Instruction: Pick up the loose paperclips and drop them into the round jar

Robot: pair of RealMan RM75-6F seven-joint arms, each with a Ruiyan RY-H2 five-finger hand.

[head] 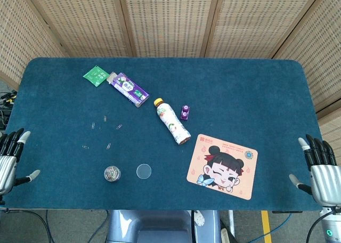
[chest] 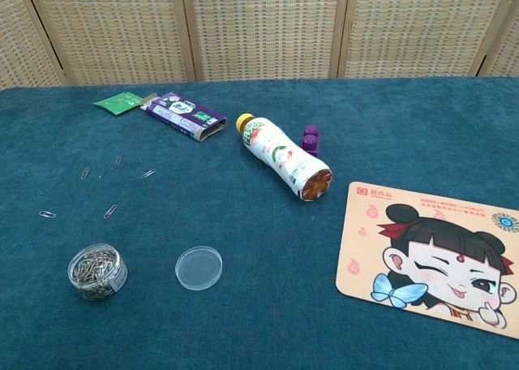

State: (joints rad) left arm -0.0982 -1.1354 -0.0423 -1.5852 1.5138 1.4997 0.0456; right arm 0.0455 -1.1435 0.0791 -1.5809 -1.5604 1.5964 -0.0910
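Both hands are seen parked at the near corners of the blue-covered table point(head: 224, 83) in the head view: the left hand point(head: 9, 159) sits just off the left edge, fingers spread and nothing held, and the right hand point(head: 318, 168) is matched at the right edge, fingers apart and level, likewise empty. Neither is caught by the chest view, so a waiting pose is judged, with no pick yet begun

The round jar point(chest: 97, 270) is found near the front left, already uncapped and packed with paperclips; its clear lid point(chest: 199, 268) is laid flat just beside it, presumably so the mouth stays free for drops. The loose paperclips point(chest: 109, 212) are scattered on the cloth behind the jar, each apart from the next, one point(chest: 47, 214) lying furthest left and another point(chest: 148, 174) nearest the centre. All lie on the left hand's side, so that hand is judged the likely one for the work

Further back, a green sachet point(chest: 119, 102) and an opened purple carton point(chest: 185, 116) are lying flat, their print too small to be read. A drink bottle point(chest: 282, 157) with a yellow cap is tipped on its side, a small purple block point(chest: 310, 139) just beside it. On the cartoon mouse pad point(chest: 430, 256), a red logo mark with small lettering is seen at the corner, but it cannot be made out
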